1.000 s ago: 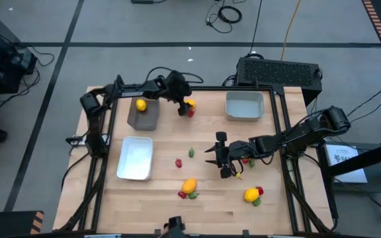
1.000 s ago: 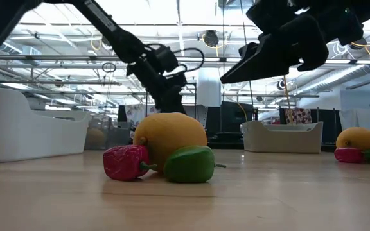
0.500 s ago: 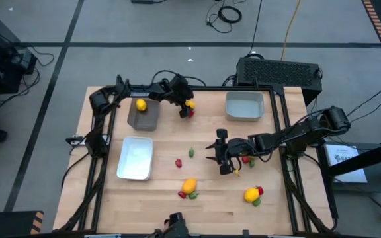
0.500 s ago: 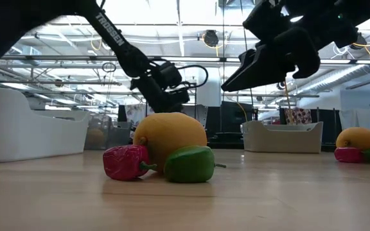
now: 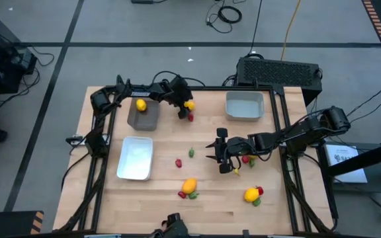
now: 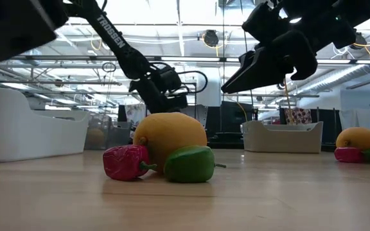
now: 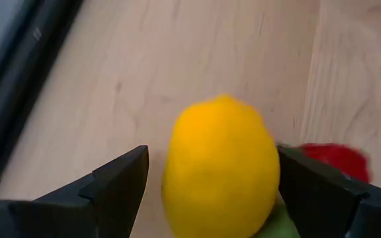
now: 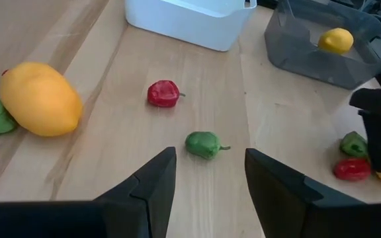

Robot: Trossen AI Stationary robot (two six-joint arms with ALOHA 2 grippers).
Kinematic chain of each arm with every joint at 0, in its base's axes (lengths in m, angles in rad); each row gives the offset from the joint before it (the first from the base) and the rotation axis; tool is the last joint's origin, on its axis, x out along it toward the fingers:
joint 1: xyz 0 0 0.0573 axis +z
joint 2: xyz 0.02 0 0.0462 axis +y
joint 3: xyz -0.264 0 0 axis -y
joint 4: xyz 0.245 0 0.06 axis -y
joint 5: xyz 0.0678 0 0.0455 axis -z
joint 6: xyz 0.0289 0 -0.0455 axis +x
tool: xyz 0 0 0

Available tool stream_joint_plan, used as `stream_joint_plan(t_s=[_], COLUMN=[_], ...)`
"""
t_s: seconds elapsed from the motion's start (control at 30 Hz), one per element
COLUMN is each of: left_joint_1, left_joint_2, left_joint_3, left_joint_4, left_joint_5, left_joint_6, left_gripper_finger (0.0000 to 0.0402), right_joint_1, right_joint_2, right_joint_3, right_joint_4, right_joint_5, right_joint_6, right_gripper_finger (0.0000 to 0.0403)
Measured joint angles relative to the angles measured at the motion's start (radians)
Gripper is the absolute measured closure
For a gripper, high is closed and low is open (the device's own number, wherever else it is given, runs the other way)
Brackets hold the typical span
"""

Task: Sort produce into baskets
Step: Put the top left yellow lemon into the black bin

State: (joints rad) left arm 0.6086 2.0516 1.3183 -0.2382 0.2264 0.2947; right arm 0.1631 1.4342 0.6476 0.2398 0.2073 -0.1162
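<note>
lemon (image 7: pixel 220 165) now sits between the left gripper's (image 5: pixel 182 109) wide jaws, not yet pinched; right gripper (image 5: pixel 221 151) hangs to the right of the green piece (image 8: pixel 204 143), half open.

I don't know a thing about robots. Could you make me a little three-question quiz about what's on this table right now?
1. True or false: the grey-brown tray already holds a yellow lemon.
2. What lies between the open fingers of the left gripper? A) a red berry B) a lemon C) nothing
3. Which tray has no produce in it: the white tray or the grey-brown one?

Key: 1 true; 2 B; 3 the white tray.
</note>
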Motion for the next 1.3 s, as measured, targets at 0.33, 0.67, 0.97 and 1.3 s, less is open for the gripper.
stream_joint_plan(t_s=[0.33,0.67,0.97,1.3], left_joint_1=[0.0,0.0,0.0,-0.002], left_joint_2=[0.003,0.003,-0.091,-0.412], left_joint_3=[0.0,0.0,0.011,0.016], left_joint_4=[-0.003,-0.003,-0.11,-0.546], left_joint_5=[-0.004,-0.006,0.01,-0.06], left_joint_6=[0.0,0.0,-0.024,-0.035], left_gripper_finger=[0.008,0.0155,0.0171,0.0169], right_joint_1=[0.0,0.0,0.0,0.0], right_joint_2=[0.0,0.0,0.0,0.0], right_joint_3=[0.0,0.0,0.0,0.0], right_joint_4=[0.0,0.001,0.002,0.003], right_joint_5=[0.0,0.0,0.0,0.0], right_joint_6=[0.0,0.0,0.0,0.0], right_gripper_finger=[0.0232,0.0232,0.0232,0.0232])
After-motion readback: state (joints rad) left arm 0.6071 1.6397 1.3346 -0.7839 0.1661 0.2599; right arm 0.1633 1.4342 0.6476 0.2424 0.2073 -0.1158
